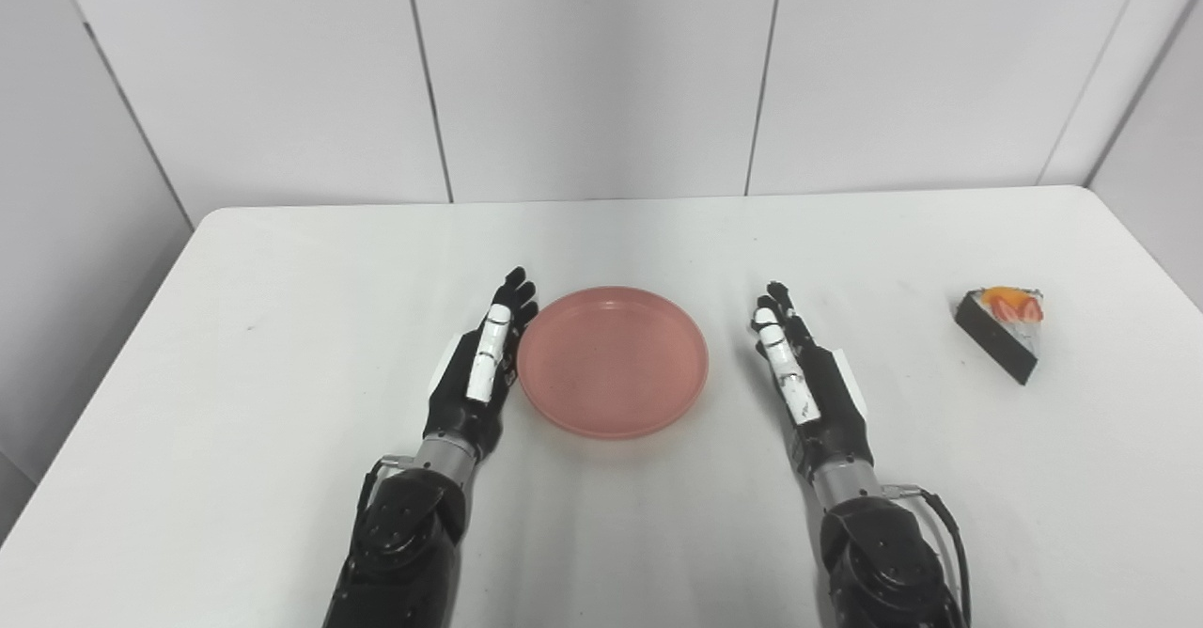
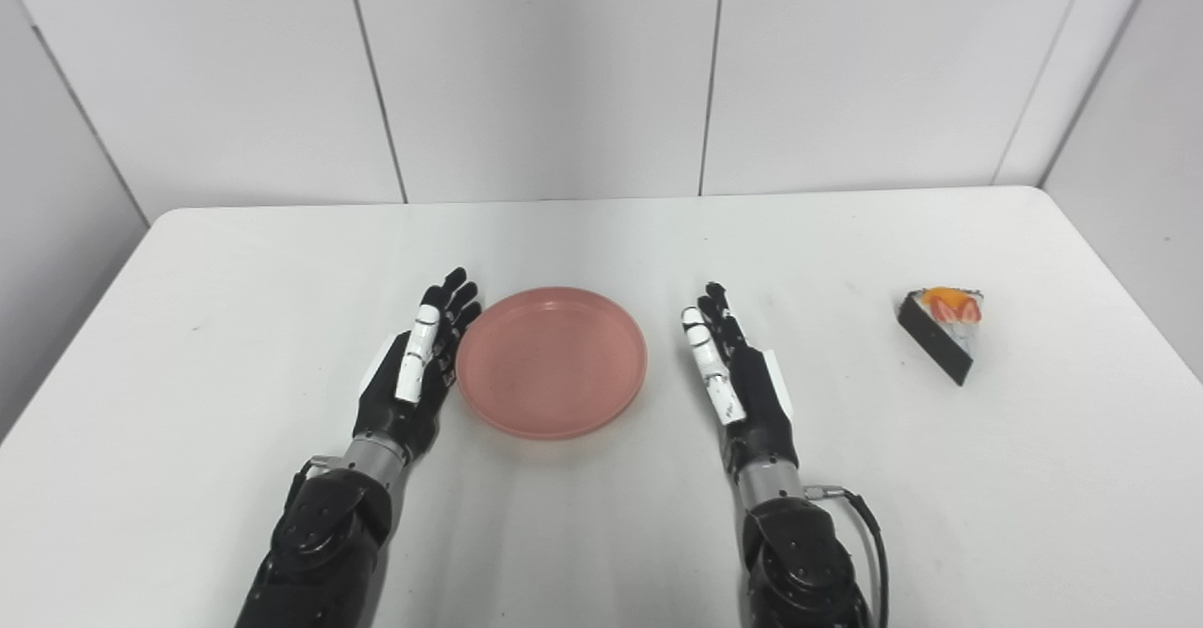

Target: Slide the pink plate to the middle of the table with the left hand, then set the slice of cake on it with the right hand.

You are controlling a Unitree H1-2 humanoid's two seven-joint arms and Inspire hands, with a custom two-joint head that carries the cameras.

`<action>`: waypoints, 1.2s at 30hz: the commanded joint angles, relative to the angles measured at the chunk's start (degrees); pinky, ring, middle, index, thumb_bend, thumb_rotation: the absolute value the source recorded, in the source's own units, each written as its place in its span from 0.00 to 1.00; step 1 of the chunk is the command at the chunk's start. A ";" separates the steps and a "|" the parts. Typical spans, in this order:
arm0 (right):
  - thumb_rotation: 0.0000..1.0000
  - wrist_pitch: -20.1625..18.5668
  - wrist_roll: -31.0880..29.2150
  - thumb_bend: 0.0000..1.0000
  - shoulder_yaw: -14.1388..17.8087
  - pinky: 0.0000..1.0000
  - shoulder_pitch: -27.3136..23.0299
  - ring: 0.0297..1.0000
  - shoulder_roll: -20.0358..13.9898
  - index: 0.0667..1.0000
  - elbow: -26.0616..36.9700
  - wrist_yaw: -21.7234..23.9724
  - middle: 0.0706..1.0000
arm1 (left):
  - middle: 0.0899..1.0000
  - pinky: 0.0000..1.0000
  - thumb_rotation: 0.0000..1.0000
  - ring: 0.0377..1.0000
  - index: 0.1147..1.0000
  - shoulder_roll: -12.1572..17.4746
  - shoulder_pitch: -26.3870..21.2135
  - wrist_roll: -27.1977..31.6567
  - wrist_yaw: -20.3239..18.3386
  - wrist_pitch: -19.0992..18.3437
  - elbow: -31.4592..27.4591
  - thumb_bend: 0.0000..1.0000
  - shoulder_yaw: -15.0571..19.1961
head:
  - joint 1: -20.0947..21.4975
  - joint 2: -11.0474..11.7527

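Left hand (image 1: 477, 365): set on edge on the white table (image 1: 282, 327), fingers straight and extended, holding nothing. Its palm side lies against the left rim of the pink plate (image 1: 612, 362), touching or very nearly so; actual contact cannot be confirmed.

Pink plate: flat on the table, directly right of the left hand and between both hands.

Right hand (image 1: 804, 374): also on edge, fingers extended, empty, near the plate's right rim but apart from it.

Slice of cake (image 1: 1003, 330): well to the right of the right hand, dark-sided, fruit-topped, resting on the table.
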State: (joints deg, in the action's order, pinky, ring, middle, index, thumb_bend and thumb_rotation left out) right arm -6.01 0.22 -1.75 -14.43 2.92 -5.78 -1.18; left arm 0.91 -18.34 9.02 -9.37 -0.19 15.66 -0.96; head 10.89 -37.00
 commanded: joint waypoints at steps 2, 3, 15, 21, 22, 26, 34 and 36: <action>0.87 2.20 0.47 0.43 -0.85 0.96 -2.13 0.94 0.88 0.97 0.15 0.18 0.96 | 1.00 1.00 1.00 1.00 1.00 0.51 -0.67 0.72 -1.48 2.38 0.20 0.62 0.15 | 0.45 0.01; 0.87 2.32 0.65 0.43 -0.92 0.96 -2.24 0.94 0.87 0.97 -0.03 0.11 0.96 | 1.00 1.00 1.00 1.00 1.00 0.67 -0.74 0.77 -1.61 2.53 0.49 0.62 0.19 | 0.84 -0.01; 0.84 4.76 2.13 0.52 1.26 0.95 -5.49 0.94 -0.89 0.96 0.62 -2.29 0.96 | 1.00 1.00 1.00 1.00 1.00 1.56 -1.24 -0.07 -1.79 3.70 2.43 0.65 0.20 | 2.06 0.49; 0.85 5.87 12.51 0.54 1.80 0.87 -8.79 0.91 -6.26 0.93 0.54 -8.03 0.92 | 1.00 1.00 1.00 1.00 1.00 1.58 -1.53 -0.74 -0.98 5.01 3.76 0.66 0.44 | 6.06 1.44; 0.86 5.76 14.67 0.53 2.05 0.87 -9.28 0.91 -7.54 0.94 0.30 -9.40 0.92 | 1.00 1.00 1.00 1.00 1.00 1.72 -1.53 -0.99 -0.92 4.99 3.87 0.65 0.37 | 6.86 1.67; 0.72 5.30 16.54 0.58 4.32 0.88 -10.76 0.92 -10.07 0.91 -0.68 -12.70 0.91 | 1.00 1.00 1.00 1.00 1.00 2.11 -1.68 -1.18 -1.11 5.68 4.62 0.62 0.45 | 8.80 2.44; 0.50 -1.74 21.59 0.63 6.44 0.83 -13.15 0.88 -14.51 0.89 -0.54 -14.27 0.88 | 1.00 1.00 1.00 1.00 1.00 4.20 -2.69 -0.46 -2.87 8.32 8.68 0.62 0.69 | 15.06 4.03; 0.47 -5.05 23.50 0.66 6.42 0.81 -13.56 0.87 -15.69 0.88 -0.17 -13.92 0.88 | 1.00 1.00 1.00 1.00 1.00 4.59 -3.08 0.19 -3.60 8.94 9.65 0.61 0.87 | 16.38 4.28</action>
State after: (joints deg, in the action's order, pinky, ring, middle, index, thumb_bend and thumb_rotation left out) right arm -9.49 22.07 4.22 -25.36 -11.22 -7.72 -14.62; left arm 4.55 -22.00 8.88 -11.81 6.21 23.55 -0.73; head 27.32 -32.70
